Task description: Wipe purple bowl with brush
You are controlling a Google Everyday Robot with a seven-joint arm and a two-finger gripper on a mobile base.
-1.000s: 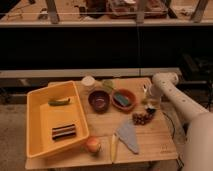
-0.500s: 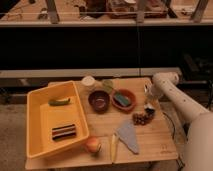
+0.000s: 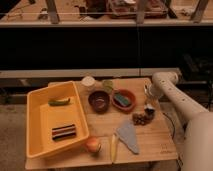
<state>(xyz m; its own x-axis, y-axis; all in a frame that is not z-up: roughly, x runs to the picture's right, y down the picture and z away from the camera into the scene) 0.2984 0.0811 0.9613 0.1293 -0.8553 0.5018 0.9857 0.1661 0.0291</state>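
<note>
the arm (image 3: 181,103) is off-white, made of thick, smooth, rounded tubes with a bulbous joint at its bend and a broad pale section at the lower right. its small dark pincer (image 3: 149,109), closed, sits low over the right side of the desk (image 3: 156,142).

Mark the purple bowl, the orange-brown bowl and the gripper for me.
purple bowl (image 3: 99,101): camera view, on its pinkish inside.
orange-brown bowl (image 3: 132,99): camera view, on its right rim.
gripper (image 3: 149,109): camera view, on its shut tip, just right of the orange-brown bowl.
</note>
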